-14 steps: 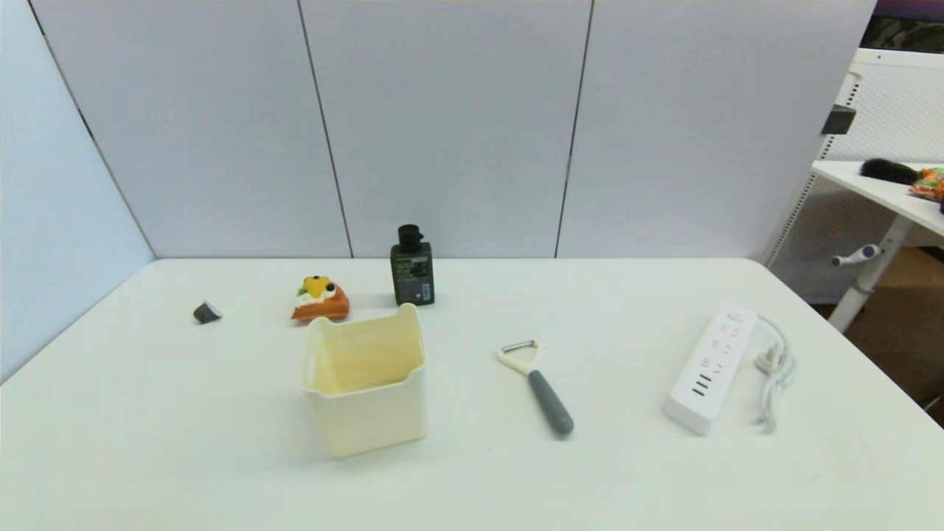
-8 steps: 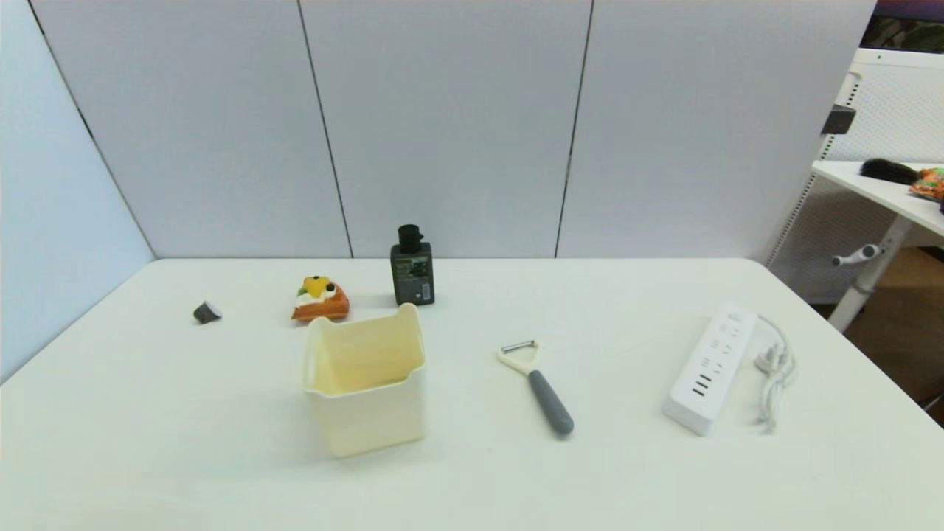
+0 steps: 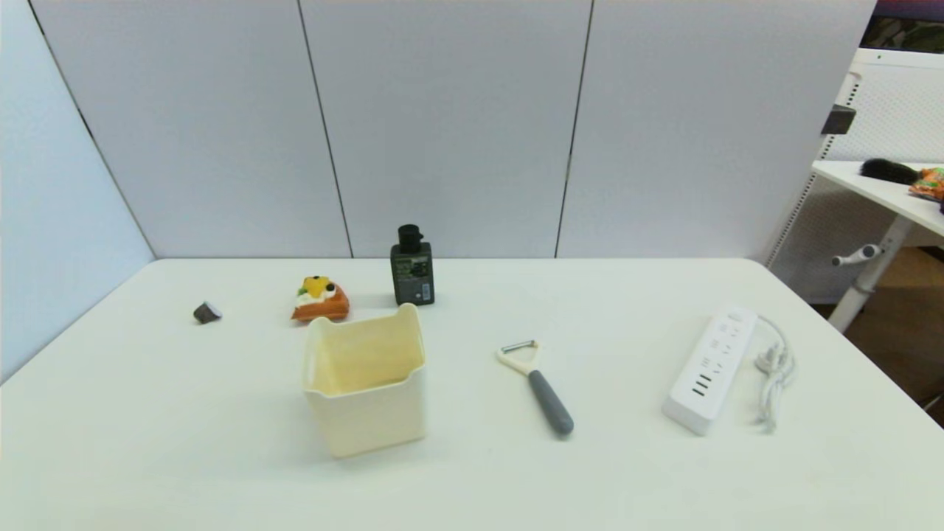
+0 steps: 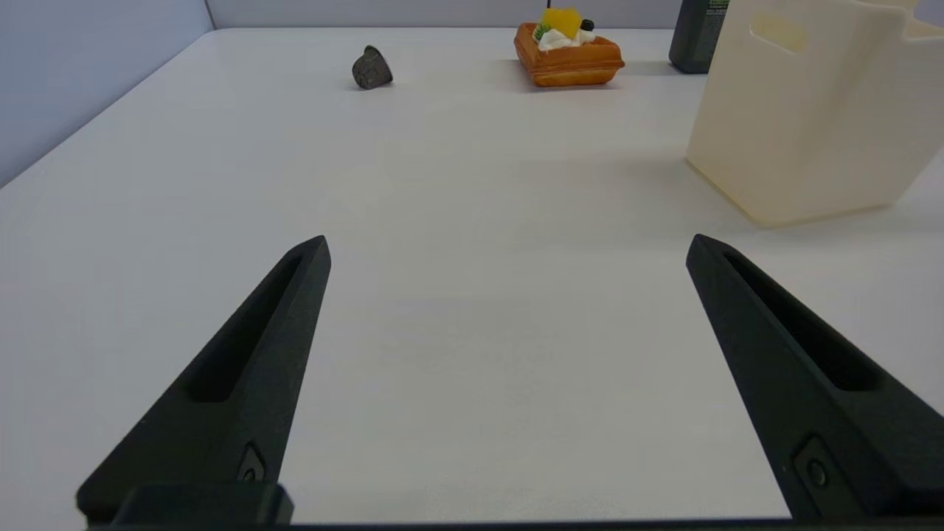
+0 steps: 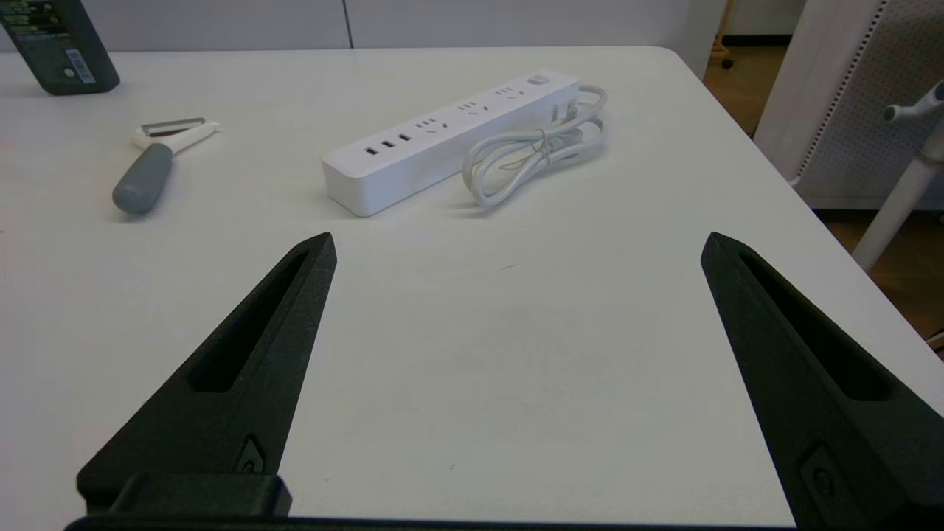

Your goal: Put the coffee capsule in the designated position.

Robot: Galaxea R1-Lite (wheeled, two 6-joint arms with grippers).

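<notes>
- While both arms are waiting low with claws wide open, the left gripper point(image 4: 509, 247) is sitting nearer the coffee capsule point(image 3: 207, 313).
- It is lying on its side, well ahead of that claw, far from the yellow bin point(image 3: 366, 413).
- The right gripper point(image 5: 516, 247) is resting by the power strip point(image 5: 450, 140).

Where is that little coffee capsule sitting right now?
In the head view the coffee capsule lies far left on the table, left of the toy cake, apart from it.

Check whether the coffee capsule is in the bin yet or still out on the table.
Out. The coffee capsule lies on the table to the left of the toy cake, apart from the cream bin.
</notes>
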